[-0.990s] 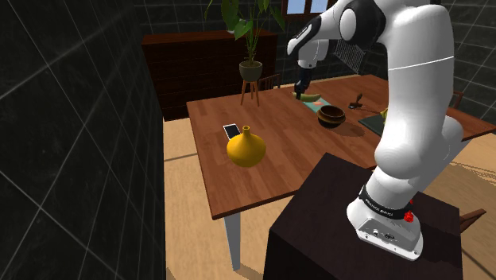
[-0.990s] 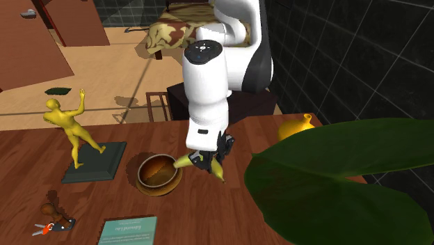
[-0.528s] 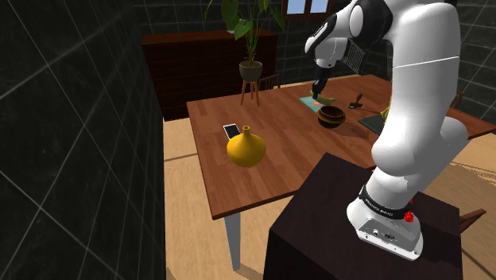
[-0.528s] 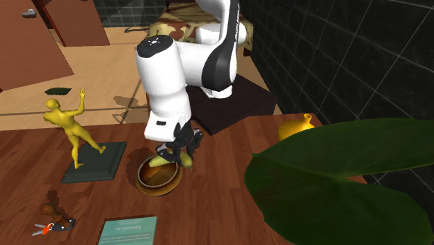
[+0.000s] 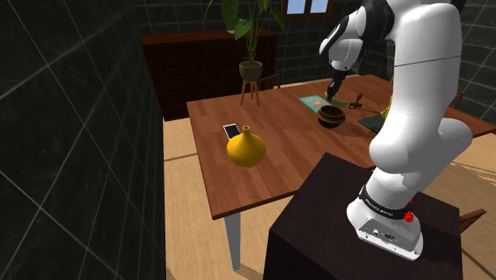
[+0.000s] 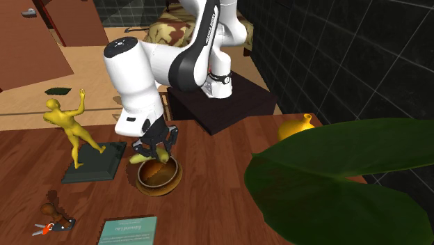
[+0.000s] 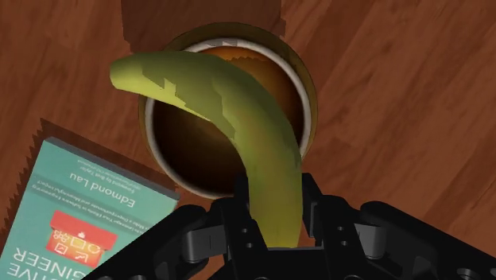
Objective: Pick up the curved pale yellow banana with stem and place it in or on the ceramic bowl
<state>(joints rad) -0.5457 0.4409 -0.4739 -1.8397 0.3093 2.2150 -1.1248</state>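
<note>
My black gripper (image 7: pixel 272 215) is shut on the curved pale yellow-green banana (image 7: pixel 226 111), clasping it near one end. The banana hangs straight over the brown bowl (image 7: pixel 298 79), whose dark inside lies beneath it. In the second exterior view the gripper (image 6: pixel 154 149) holds the banana (image 6: pixel 151 157) just above the bowl (image 6: pixel 158 178) on the wooden table. In the shoulder view the gripper (image 5: pixel 333 92) hovers over the bowl (image 5: pixel 331 116) at the table's far side.
A teal book (image 7: pixel 71 207) lies beside the bowl. A yellow figurine on a dark base (image 6: pixel 75 136), keys (image 6: pixel 52 223), a yellow vase (image 5: pixel 246 149), a small phone (image 5: pixel 231 131) and a large leaf (image 6: pixel 334 188) share the table (image 5: pixel 270 167).
The arm has swung toward the second exterior view's left, carrying the banana from beside the bowl to straight above it.
</note>
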